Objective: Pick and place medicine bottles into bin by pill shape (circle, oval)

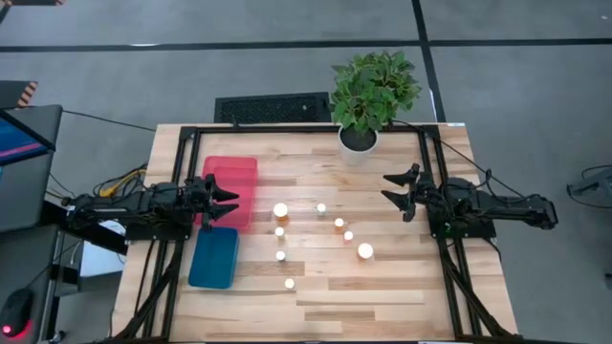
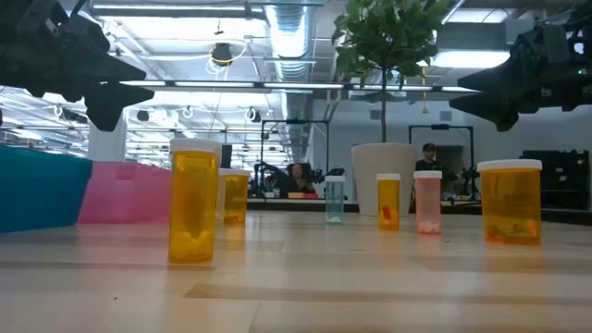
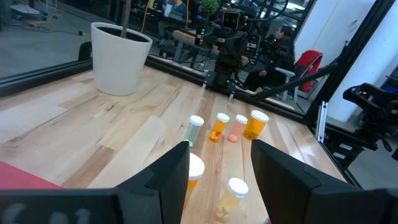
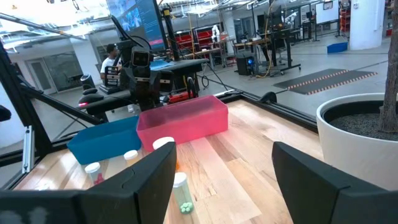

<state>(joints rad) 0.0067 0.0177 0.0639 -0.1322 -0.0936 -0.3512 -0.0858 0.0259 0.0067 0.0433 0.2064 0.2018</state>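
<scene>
Several small white-capped medicine bottles stand upright on their bases in the middle of the wooden table, among them a larger one [image 1: 280, 210] near the pink bin [image 1: 232, 189] and another larger one [image 1: 365, 251]. In the low view the nearest amber bottle [image 2: 194, 201] stands at left. My left gripper [image 1: 229, 205] is open and empty above the pink bin's right edge. My right gripper [image 1: 394, 189] is open and empty at the table's right, right of the bottles. The blue bin [image 1: 214, 256] lies nearer than the pink one.
A potted plant in a white pot [image 1: 360, 140] stands at the far edge, near the middle. A black frame [image 1: 432, 182] runs round the table. Bare wood lies near the front edge. People sit in the room beyond the table.
</scene>
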